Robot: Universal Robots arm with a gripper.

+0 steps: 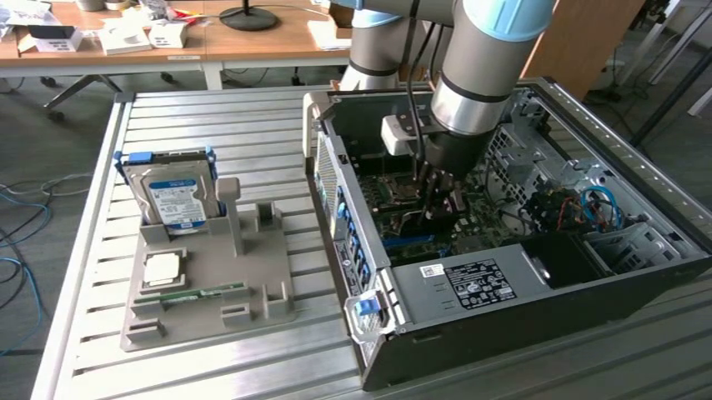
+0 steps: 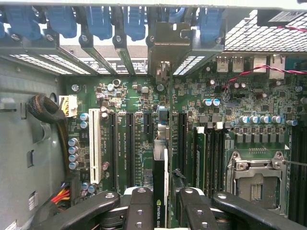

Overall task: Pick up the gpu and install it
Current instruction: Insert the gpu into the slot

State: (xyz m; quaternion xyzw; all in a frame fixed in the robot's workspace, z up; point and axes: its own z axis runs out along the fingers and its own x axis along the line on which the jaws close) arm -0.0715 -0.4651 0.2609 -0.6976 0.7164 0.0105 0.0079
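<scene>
Right now your fingers are pinching the gpu, which stands on edge between them over the green motherboard, its metal bracket up at the case's rear slots. From the exterior view, the arm reaches down into the open computer case on the surface.

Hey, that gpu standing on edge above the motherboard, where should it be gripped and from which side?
Grip the gpu on its upper long edge, pinching across its flat faces, coming from straight above the motherboard. It stands on edge with its metal bracket toward the rear slots, leaving that edge free. The end effector holds it so.
</scene>
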